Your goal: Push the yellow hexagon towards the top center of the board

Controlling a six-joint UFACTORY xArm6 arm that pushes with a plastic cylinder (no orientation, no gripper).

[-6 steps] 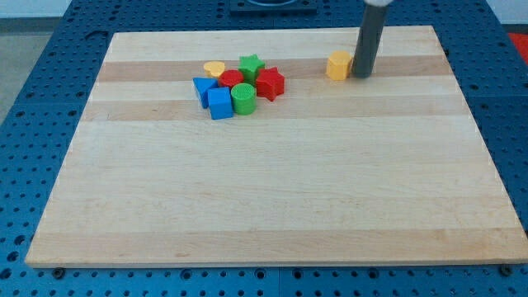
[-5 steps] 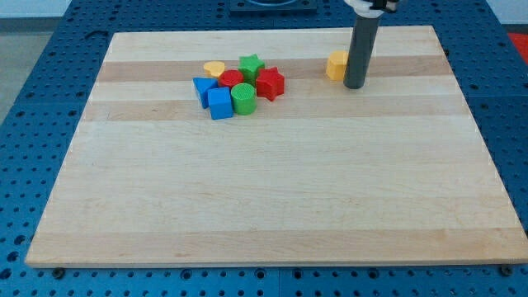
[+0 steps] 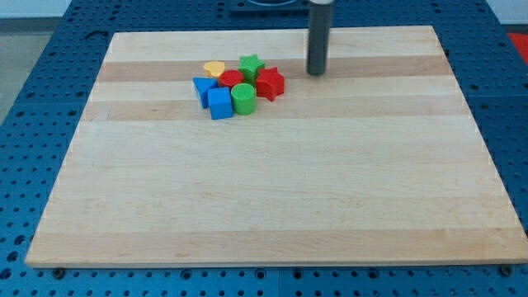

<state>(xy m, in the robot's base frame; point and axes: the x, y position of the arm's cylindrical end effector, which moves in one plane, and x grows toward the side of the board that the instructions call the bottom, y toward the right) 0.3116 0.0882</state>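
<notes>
The straight dark rod is held upright over the light wooden board (image 3: pixel 272 190), entering from the view's top. Its tip (image 3: pixel 317 73) is set on the board, up and to the view's right of the green cylinder (image 3: pixel 242 97) and well apart from it. The rod has no jaws, so nothing is grasped, and the tip is seen touching no block; the nearest is the red star-like block (image 3: pixel 270 82), at a clear gap to the view's left. Seven blocks are counted, all packed in one cluster around the green cylinder: two blue, two green, two red and one yellow. The blue cube (image 3: pixel 219 103) lies nearest, touching the cylinder on the view's left. The second blue block (image 3: pixel 202 87), its shape unclear, sits further left. A red block (image 3: pixel 232 78) is just above the cylinder, with the green star (image 3: pixel 251 64) beyond it. A flat yellow block (image 3: pixel 214 68) lies farthest, up and left. The yellow hexagon is not seen anywhere; whether the rod hides it cannot be told.
</notes>
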